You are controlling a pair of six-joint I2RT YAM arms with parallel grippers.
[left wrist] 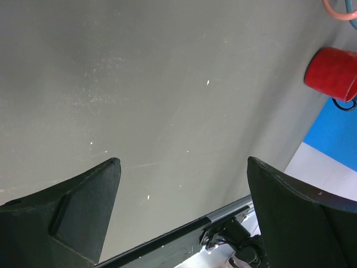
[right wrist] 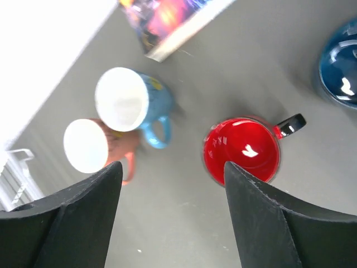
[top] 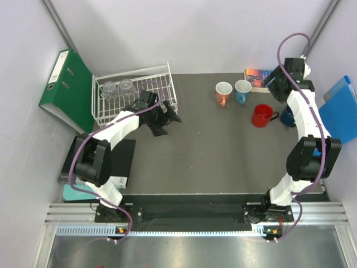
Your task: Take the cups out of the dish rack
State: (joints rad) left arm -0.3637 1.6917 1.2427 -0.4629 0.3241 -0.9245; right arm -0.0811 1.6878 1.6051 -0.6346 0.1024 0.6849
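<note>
The white wire dish rack [top: 159, 84] stands at the back left and holds two clear glass tumblers [top: 109, 88] [top: 126, 86]. My left gripper [top: 167, 124] is open and empty over the table just right of the rack; its view [left wrist: 183, 162] shows bare table between the fingers. On the table at the right stand the orange mug [top: 223, 93], light blue mug [top: 242, 91], red mug [top: 261, 115] and dark blue mug [top: 288, 117], the last partly hidden by my right arm. My right gripper [top: 273, 87] is open and empty above them [right wrist: 173, 166], the red mug [right wrist: 242, 148] just beyond its right finger.
A green binder [top: 70, 89] leans left of the rack. A colourful book [top: 257, 75] lies at the back right, and a blue folder [top: 340, 109] at the right edge. A dark flat object [top: 125, 162] lies near the left arm's base.
</note>
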